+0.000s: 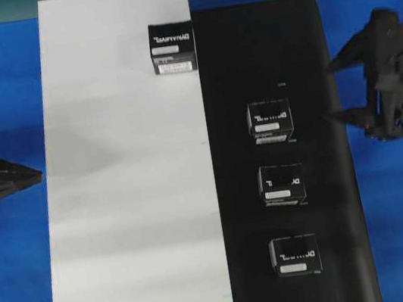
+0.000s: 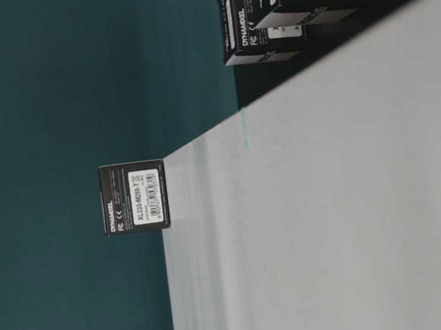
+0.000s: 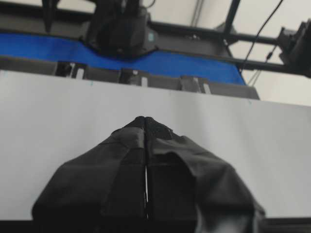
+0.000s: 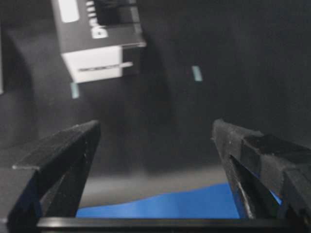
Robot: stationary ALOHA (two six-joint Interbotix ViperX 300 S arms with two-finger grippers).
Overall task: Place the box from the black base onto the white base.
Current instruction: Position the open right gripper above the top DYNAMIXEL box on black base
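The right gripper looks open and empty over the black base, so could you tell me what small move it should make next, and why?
Probably toward the nearest box on the black base: the right gripper is open and empty, and one box already sits on the white base.

The overhead camera looks straight down on both sheets. The table-level camera, rotated sideways, sights low along the white sheet [image 2: 328, 200]. Wrist cameras look forward past their fingers.

Even overhead light; soft grey shadow bands on white base [image 1: 128, 170]; right wrist view dim, blurred.
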